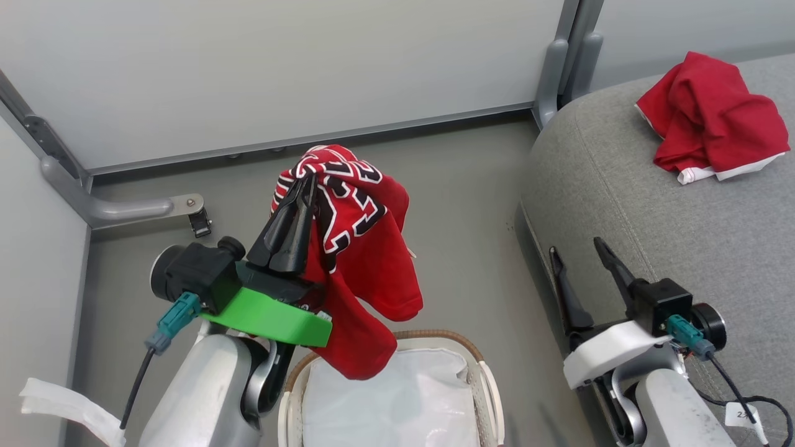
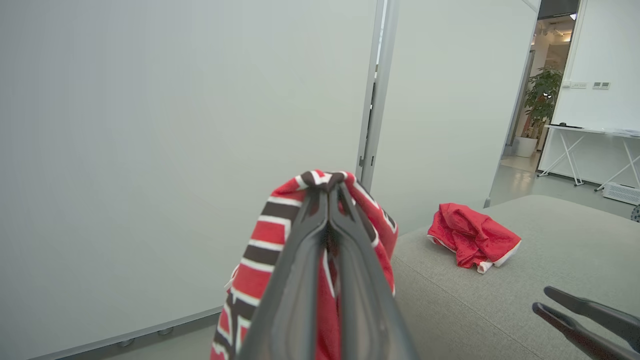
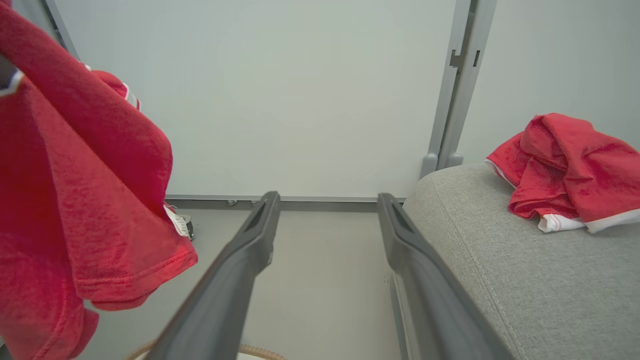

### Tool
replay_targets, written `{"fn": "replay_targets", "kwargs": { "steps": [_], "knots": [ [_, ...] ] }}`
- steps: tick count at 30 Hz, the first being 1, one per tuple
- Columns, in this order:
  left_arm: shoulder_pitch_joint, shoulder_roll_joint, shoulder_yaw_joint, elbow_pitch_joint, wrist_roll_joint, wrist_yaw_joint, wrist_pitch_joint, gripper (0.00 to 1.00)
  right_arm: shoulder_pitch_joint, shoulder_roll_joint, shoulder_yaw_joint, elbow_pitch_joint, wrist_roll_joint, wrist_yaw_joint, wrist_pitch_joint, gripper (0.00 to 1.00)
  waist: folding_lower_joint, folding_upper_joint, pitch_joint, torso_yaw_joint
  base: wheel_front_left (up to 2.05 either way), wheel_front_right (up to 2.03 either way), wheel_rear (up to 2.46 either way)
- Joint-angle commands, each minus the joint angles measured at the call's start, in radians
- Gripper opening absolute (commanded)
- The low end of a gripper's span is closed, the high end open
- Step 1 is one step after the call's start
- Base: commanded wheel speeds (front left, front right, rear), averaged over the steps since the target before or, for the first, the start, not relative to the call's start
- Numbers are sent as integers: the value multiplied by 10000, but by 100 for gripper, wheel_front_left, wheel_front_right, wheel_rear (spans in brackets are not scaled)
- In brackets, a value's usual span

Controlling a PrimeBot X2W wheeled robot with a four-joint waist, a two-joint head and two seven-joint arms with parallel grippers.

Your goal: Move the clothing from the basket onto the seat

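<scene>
Above the basket (image 1: 488, 397), clothing (image 1: 366, 254) pinched between closed left fingers (image 1: 289, 233), hanging down

Light is bright, flat and diffuse in all three views, no hard shadows. There's just a soft dark band on the floor (image 1: 490, 261) along the base of the seat (image 1: 621, 205). Wall panels (image 1: 310, 68) read even pale grey, no glare. White sheet (image 1: 397, 397) in the basket (image 1: 435, 336) is near clipping and its folds barely show.

Left wrist view: fingers (image 2: 300, 280) of the left gripper (image 2: 329, 186) are soft, too near the lens. Doorway (image 2: 555, 45) at top right is darker, and the ceiling lamps (image 2: 566, 34) are blown out.

Right wrist view: jersey (image 3: 60, 200) at the left edge is reasonably sharp, seat weave is sharp. Wide-angle lean on the panel post (image 3: 452, 90).
</scene>
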Motion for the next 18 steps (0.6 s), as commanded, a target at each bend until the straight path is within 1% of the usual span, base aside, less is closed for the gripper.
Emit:
{"fn": "replay_targets", "kwargs": {
  "steps": [1, 3, 8, 12, 15, 18],
  "knots": [
    [-184, 2, 23, -140, 124, -4, -5, 0, 101, -24, 194, -18, -8, -14, -47, 100, 1, 0, -147, 28, 0, 0, 0],
    [-178, -29, 9, -277, 197, -4, -5, 0, 40, -24, 706, -174, -79, -14, -47, 100, 1, 0, -191, 44, 0, 0, 0],
    [-71, -195, -152, -525, 249, -4, -5, 0, -571, -30, 2899, -768, 182, -14, -47, 100, 1, 0, -196, 172, 0, 0, 0],
    [2, -290, -419, -585, 184, -4, -5, 0, -1388, -44, 4205, -1152, 291, -14, -47, 100, 1, 0, -155, 316, 0, 0, 0],
    [6, -348, -653, -556, 79, -4, -5, 0, -2034, -39, 4773, -1127, 21, -14, -46, 100, 1, 0, -124, 445, 0, 0, 0],
    [-36, -419, -849, -532, -5, -4, -5, 0, -2456, -38, 4969, -793, -253, -14, -46, 100, 1, 0, -103, 598, 0, 0, 0]
  ]
}}
